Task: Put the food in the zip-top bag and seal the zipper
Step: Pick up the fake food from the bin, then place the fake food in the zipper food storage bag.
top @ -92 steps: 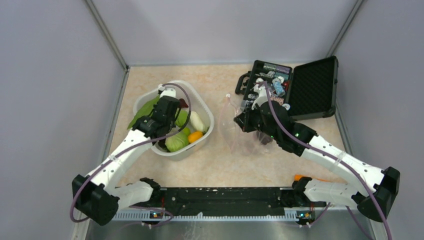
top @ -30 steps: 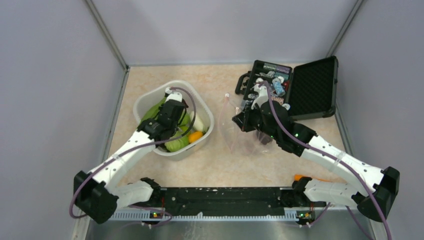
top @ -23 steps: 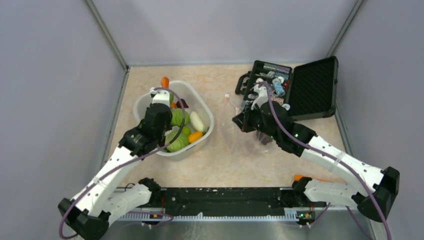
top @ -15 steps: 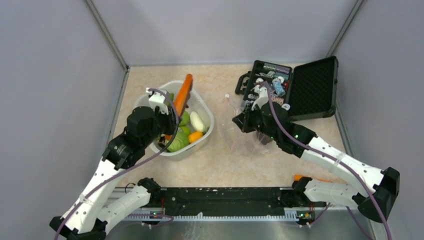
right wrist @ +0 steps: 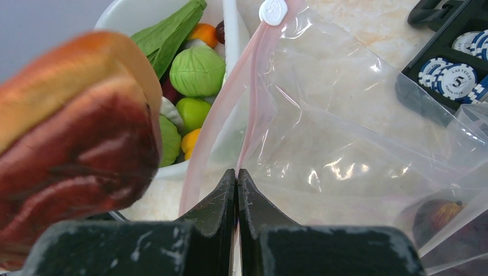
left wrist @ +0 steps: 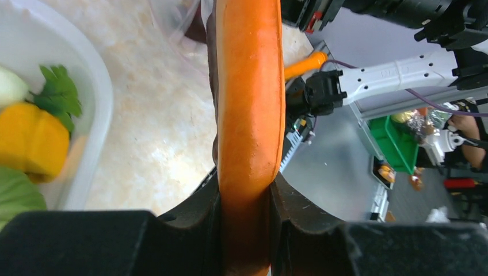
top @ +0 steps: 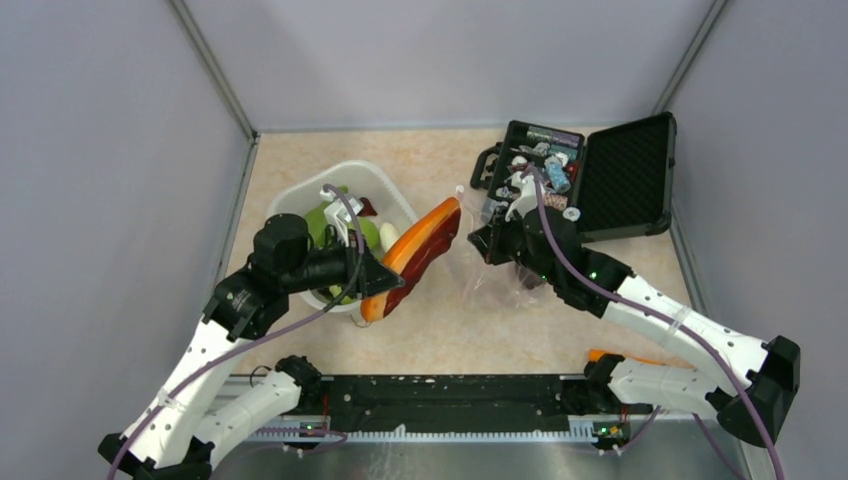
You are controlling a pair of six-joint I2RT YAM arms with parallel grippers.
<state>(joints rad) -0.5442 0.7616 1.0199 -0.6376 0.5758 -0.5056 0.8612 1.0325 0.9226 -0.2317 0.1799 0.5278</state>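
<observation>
While left gripper [left wrist: 244, 192] is clamping hot dog [left wrist: 248, 103] near one end, its long axis is pointing straight ahead at zip-top bag [right wrist: 345, 144], just beyond the tip; right gripper [right wrist: 237, 184] is pinching the mouth by the zipper [right wrist: 253, 103].

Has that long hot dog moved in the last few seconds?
Yes. Gripped by the left tool, the hot dog has swung rightward, from over the white tub toward the zip-top bag.
</observation>
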